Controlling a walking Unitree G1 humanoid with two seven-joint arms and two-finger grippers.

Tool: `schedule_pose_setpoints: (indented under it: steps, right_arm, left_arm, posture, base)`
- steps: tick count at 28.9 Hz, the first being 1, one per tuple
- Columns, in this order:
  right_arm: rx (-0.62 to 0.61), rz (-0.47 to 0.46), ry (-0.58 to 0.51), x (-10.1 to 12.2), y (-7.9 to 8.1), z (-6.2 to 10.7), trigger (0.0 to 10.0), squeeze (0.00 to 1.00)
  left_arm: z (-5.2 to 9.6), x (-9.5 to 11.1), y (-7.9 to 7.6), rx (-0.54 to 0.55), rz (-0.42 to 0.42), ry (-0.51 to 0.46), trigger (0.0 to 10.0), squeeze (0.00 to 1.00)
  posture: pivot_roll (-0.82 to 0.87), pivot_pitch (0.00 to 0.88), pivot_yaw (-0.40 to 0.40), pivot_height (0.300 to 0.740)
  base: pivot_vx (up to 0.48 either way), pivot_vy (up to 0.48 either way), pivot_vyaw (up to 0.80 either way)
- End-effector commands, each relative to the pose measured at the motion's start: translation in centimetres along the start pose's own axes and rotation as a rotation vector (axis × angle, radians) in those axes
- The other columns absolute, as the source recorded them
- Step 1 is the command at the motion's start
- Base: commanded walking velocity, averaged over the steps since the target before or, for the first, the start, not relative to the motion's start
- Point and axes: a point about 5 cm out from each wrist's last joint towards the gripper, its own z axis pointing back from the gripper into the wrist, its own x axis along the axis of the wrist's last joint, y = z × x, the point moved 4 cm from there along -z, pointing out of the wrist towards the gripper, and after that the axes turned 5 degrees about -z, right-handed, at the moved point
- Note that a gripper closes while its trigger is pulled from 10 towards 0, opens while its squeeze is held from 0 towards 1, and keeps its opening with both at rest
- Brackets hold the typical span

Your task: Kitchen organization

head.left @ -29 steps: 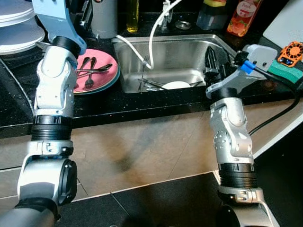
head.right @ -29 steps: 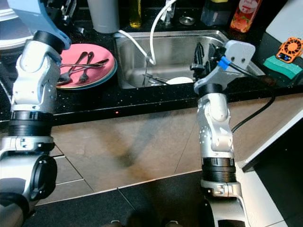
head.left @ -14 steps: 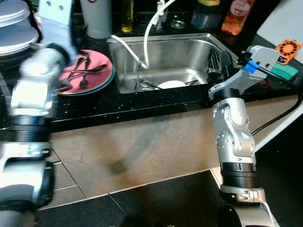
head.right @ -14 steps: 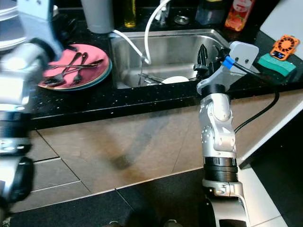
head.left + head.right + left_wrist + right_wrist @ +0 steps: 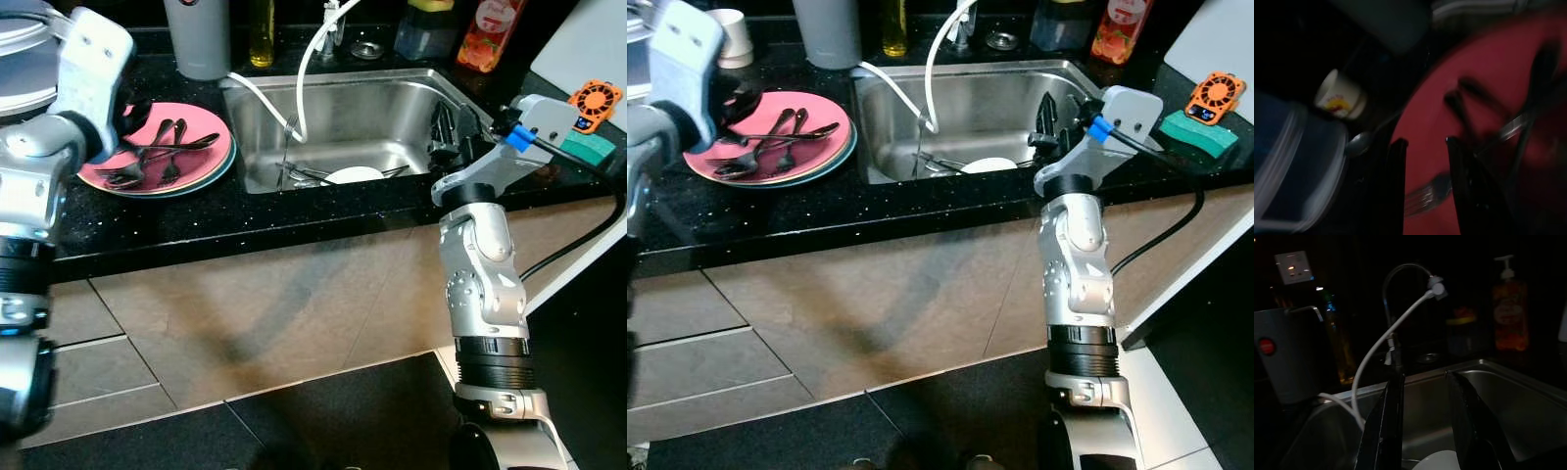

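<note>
Left eye view: left gripper (image 5: 125, 110) hung at the far-left edge of the pink plate (image 5: 201, 157), which sat on the black counter (image 5: 294, 211) left of the sink (image 5: 392, 108). Spoons and forks (image 5: 162, 157) lay loose and crossed on the plate. Right gripper (image 5: 449, 132) was poised at the sink's right wall, above a white dish (image 5: 355, 175) in the basin.

Right eye view: same layout — cutlery just right of the left gripper's fingers, apparently not touching. A hose (image 5: 931, 69) looped from the tap into the sink.

Left wrist view: blurred, but the two fingers (image 5: 1396, 186) stood apart with nothing between them — released. A fork (image 5: 1425, 193) lay just under the gap, a paper cup (image 5: 1342, 100) off the plate's rim.

Right wrist view: dark; fingers (image 5: 1393, 431) parted, empty, aimed over the white dish toward the tap.

Risks, my read: crossed handles mean a pinch on one piece probably drags or flips its neighbours; a low approach could shove the plate along the counter toward the sink lip. The blur makes depth uncertain.
</note>
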Motion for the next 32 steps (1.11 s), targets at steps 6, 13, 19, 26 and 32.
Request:
schedule_pose_setpoints:
  steps: [6, 13, 19, 26, 32]
  right_arm:
    - [-0.01, -0.004, 0.013, -0.4, -0.1, 0.1, 10.0, 0.0]
    - [-0.025, 0.001, 0.016, -0.3, -0.4, 0.8, 10.0, 0.0]
    - [-0.037, 0.003, 0.029, -0.5, -0.6, 1.4, 10.0, 0.0]
    - [-0.045, 0.004, 0.049, -0.8, -0.7, 2.0, 10.0, 0.0]
    - [-0.048, -0.009, 0.071, -1.4, -0.5, 2.1, 10.0, 0.0]
  left_arm:
    - [-1.6, 0.2, -1.5, -0.126, -0.234, 0.034, 10.0, 0.0]
    - [-2.7, 2.5, -1.3, -0.163, -0.363, -0.005, 10.0, 0.0]
    - [-2.7, 3.4, -0.6, -0.2, -0.423, -0.03, 10.0, 0.0]
    - [-0.4, 4.7, 3.1, -0.255, -0.559, -0.074, 10.0, 0.54]
    - [0.1, 3.6, 2.7, -0.324, -0.608, -0.054, 10.0, 1.0]
  posture:
    - [0.21, 0.105, -0.032, 0.74]
    - [0.2, 0.138, -0.016, 0.74]
    - [0.2, 0.175, -0.013, 0.74]
    - [0.22, 0.22, -0.006, 0.74]
    - [0.23, 0.228, -0.01, 0.74]
  base:
    - [0.0, 0.0, 0.0]
    - [0.0, 0.0, 0.0]
    - [0.0, 0.0, 0.0]
    - [0.0, 0.0, 0.0]
    - [0.0, 0.0, 0.0]
